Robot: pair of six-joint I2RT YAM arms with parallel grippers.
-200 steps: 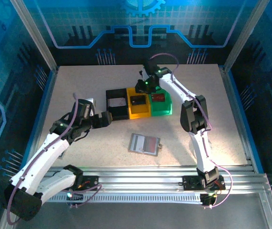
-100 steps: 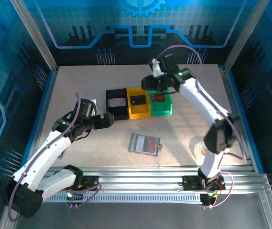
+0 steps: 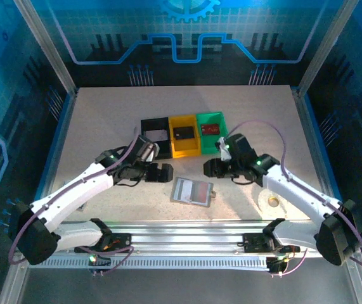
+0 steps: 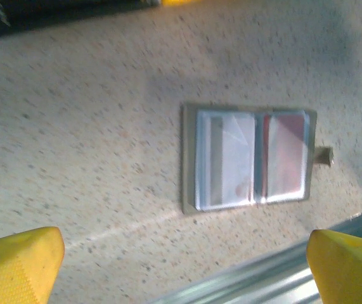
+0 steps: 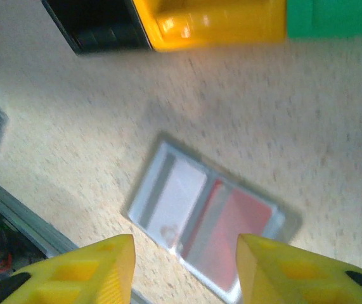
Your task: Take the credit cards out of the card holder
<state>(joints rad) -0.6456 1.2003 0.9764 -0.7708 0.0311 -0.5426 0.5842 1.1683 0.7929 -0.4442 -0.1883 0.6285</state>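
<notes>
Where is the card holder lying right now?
In the top view the card holder lies open on the table, near the middle, on the near side of the yellow bin and apart from it.

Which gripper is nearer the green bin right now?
Right. The right gripper hangs just in front of the green bin, on its near side; the left gripper sits farther left, in front of the black bin.

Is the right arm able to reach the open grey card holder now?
Probably yes: the right arm's jaws stand open close beside the flat grey rectangular card holder, nothing lying between them.
</notes>
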